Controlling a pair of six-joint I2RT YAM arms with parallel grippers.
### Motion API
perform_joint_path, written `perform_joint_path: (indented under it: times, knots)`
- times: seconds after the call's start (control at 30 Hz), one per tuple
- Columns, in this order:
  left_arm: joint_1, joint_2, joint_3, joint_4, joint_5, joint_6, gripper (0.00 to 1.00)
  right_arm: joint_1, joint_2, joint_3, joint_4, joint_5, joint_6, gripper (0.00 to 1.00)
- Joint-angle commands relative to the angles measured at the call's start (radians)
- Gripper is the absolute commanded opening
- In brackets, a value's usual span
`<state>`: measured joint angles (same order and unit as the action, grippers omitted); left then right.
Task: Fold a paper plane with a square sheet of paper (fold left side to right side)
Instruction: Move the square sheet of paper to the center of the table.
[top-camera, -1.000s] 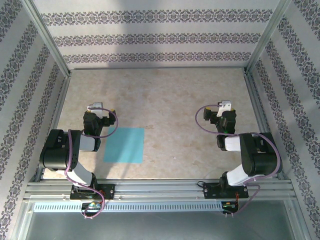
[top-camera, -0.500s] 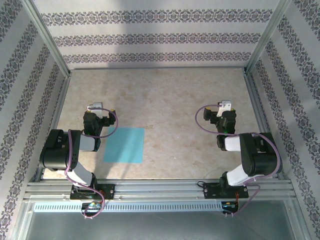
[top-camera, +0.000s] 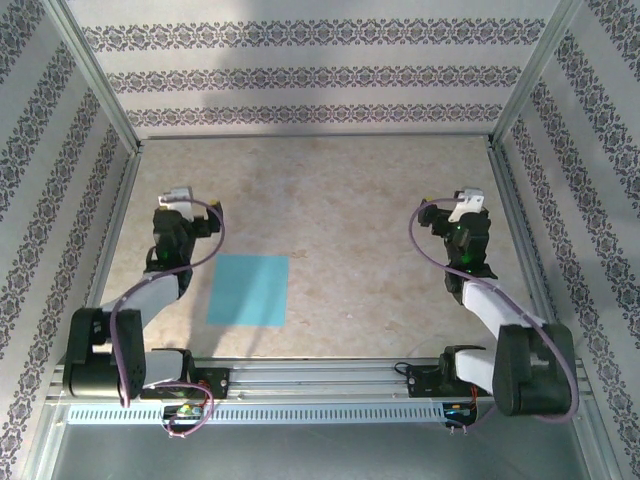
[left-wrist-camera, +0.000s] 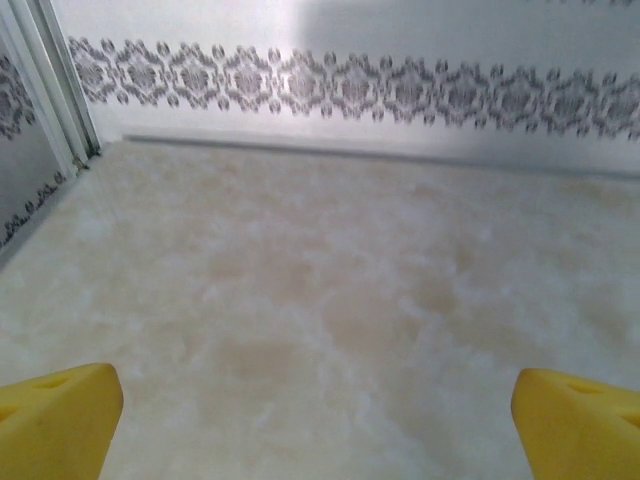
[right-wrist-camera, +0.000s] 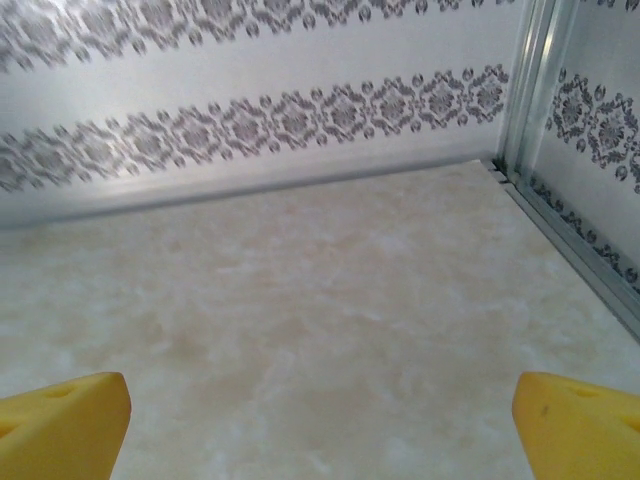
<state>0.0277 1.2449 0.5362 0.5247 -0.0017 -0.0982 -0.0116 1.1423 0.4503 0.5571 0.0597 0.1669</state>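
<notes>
The square sheet of paper (top-camera: 249, 289) is plain cyan. Beyond the yellow fingertips (left-wrist-camera: 55, 420) lie a mottled cream table (left-wrist-camera: 320, 300) and a white wall (left-wrist-camera: 350, 85) with grey damask bands.

Bright, even, diffuse light from above in the top view; the table (top-camera: 350, 190) looks pale, with only faint, soft shadows close under the arms; no glare on the paper (top-camera: 248, 290); the frame posts splay outward toward the edges, a wide-angle stretch. Both wrist views are softer; the wall (left-wrist-camera: 330, 30) washes out to white glare in the left one; left fingers (left-wrist-camera: 57, 418) and right fingers (right-wrist-camera: 62, 422) are blurred, out of focus.
</notes>
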Motion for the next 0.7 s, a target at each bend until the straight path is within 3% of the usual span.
perform_joint_path:
  times: [0.0,0.13,0.37,0.5,0.67]
  knots:
    - [0.009,-0.052,0.100,-0.362,0.009,-0.131,1.00,-0.011,-0.074,0.025,-0.189,-0.083,0.140,0.98]
    - [0.009,-0.079,0.191,-0.589,0.042,-0.286,1.00,-0.013,-0.162,0.055,-0.342,-0.185,0.252,0.98]
    - [0.009,-0.074,0.286,-0.885,0.321,-0.373,1.00,-0.012,-0.240,0.088,-0.523,-0.438,0.377,0.98]
    - [0.003,-0.056,0.279,-0.960,0.493,-0.407,0.98,-0.008,-0.224,0.087,-0.520,-0.548,0.436,0.98]
    - [-0.058,-0.033,0.221,-0.951,0.616,-0.432,0.85,0.025,-0.173,0.112,-0.512,-0.566,0.455,0.98]
